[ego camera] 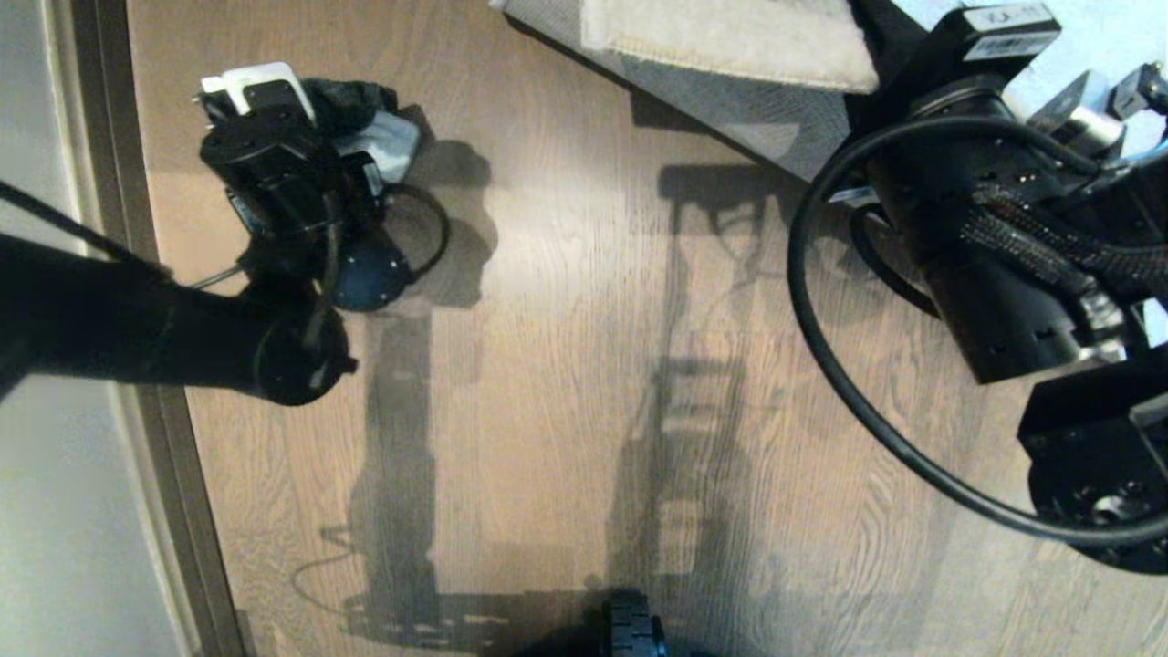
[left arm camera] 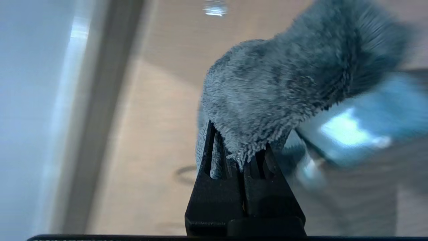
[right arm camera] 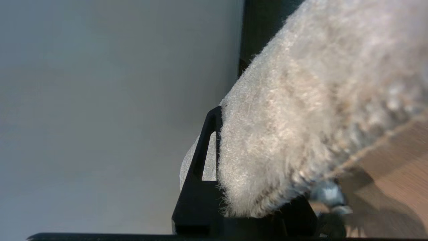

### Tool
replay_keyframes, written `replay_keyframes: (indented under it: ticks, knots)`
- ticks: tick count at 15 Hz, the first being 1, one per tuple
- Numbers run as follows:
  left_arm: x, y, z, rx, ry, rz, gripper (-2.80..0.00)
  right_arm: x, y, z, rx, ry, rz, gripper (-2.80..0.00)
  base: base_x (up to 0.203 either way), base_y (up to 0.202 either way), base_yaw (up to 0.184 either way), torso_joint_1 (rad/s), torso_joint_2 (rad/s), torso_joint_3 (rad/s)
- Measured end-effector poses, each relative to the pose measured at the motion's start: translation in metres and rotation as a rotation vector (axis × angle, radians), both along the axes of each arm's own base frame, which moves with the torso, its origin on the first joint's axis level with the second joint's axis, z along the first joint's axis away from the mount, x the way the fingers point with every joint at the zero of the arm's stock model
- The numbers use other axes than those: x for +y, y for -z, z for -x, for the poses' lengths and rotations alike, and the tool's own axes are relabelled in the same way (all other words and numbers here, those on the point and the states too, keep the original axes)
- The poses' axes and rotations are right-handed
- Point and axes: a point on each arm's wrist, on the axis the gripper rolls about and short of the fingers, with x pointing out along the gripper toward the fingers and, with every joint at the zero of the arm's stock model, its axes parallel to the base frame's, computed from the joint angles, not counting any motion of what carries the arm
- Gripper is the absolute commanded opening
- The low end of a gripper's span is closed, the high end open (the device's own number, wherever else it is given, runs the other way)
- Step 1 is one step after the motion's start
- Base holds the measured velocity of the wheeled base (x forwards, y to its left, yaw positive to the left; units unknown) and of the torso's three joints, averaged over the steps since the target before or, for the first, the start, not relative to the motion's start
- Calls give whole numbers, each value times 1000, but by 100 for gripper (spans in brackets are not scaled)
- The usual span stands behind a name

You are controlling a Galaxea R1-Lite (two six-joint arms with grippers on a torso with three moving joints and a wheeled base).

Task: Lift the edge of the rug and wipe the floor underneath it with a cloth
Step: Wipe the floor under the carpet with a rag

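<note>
My left gripper [ego camera: 315, 114] is at the far left over the floor [ego camera: 566, 365], close to the skirting, and is shut on the cloth [ego camera: 365, 123]. In the left wrist view the dark grey fuzzy cloth [left arm camera: 284, 83] bulges out of the closed left gripper [left arm camera: 240, 147], with its lighter side showing behind. Whether it touches the planks I cannot tell. At the upper right the rug edge [ego camera: 730, 41] is raised off the floor. My right gripper [right arm camera: 250, 150] is shut on the rug edge [right arm camera: 301, 100], whose pale pile hides one finger. In the head view the right arm [ego camera: 967, 210] covers that gripper.
A dark skirting strip [ego camera: 137, 274] and a pale wall [ego camera: 46, 456] run down the left side. A black cable [ego camera: 821, 383] loops from the right arm over the planks. Part of my base [ego camera: 630, 630] shows at the bottom. Arm shadows lie across the middle of the floor.
</note>
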Motion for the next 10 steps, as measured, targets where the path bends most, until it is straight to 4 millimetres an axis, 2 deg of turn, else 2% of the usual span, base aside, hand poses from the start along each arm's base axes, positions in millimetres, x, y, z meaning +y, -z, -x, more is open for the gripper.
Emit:
replay_keyframes:
  ticks: [3, 5, 10]
  knots:
    - [33, 3, 43, 51, -2, -41, -280, -3, -1, 4, -1, -1, -1, -280, 0, 0, 0, 0, 0, 0]
    - [55, 10, 79, 91, 5, -70, -280, -7, 0, 7, 2, -2, 2, -280, 0, 0, 0, 0, 0, 0]
    - [86, 41, 173, 221, 100, -167, -280, -13, -1, 14, -4, -4, 7, -280, 0, 0, 0, 0, 0, 0]
